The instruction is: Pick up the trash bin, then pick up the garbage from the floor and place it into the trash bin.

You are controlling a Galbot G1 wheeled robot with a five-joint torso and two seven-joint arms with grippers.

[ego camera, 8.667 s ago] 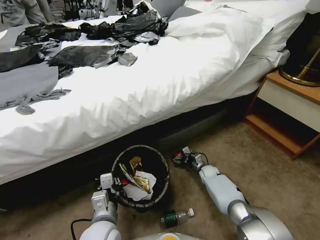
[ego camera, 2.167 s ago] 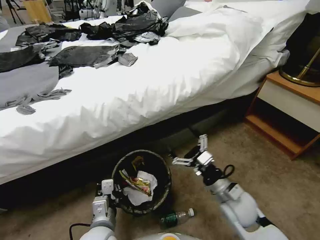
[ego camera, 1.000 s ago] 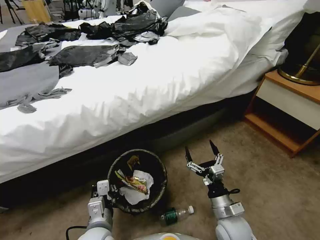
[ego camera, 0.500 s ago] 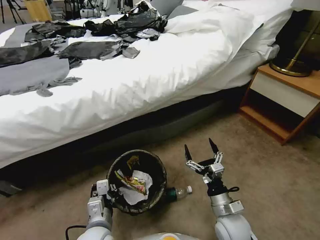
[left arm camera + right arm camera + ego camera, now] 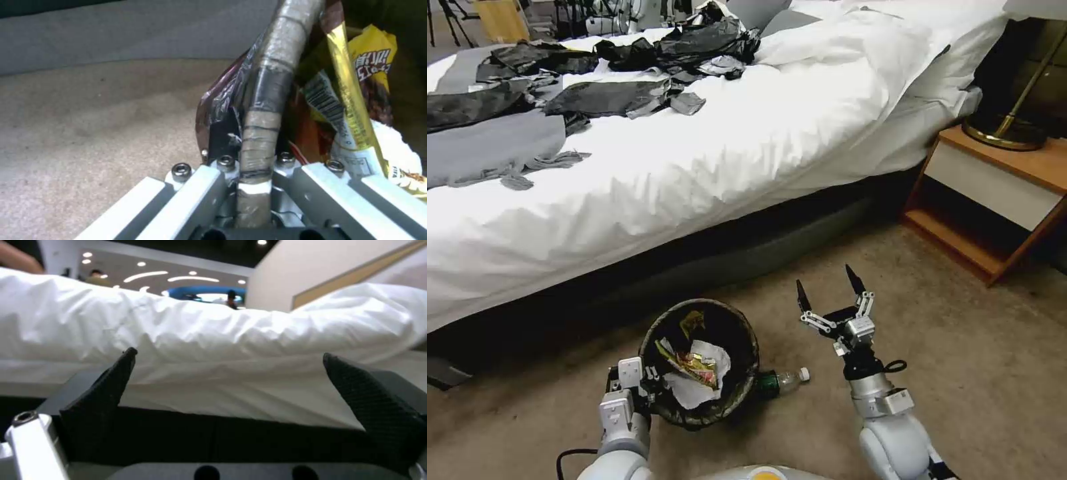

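The clear plastic bottle with green label [image 5: 780, 381] lies on the carpet at the lined dark bin's [image 5: 740, 393] four o'clock: light, slick, crushable; take mid-body. Right gripper [image 5: 828, 296] jaws apart; left gripper [image 5: 647, 387] clamped on the rim.

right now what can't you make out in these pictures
- Bottle: head view, its label end is tucked behind the trash bin, so the label can't be read.
- Bin bottom: head view, covered by snack wrappers and a tissue wad.
- Left pincer: head view, its fingertips are hidden at the bin's rim; the left wrist view shows it shut on the rim.
- Floor below the open right pincer: right wrist view looks at the bed.
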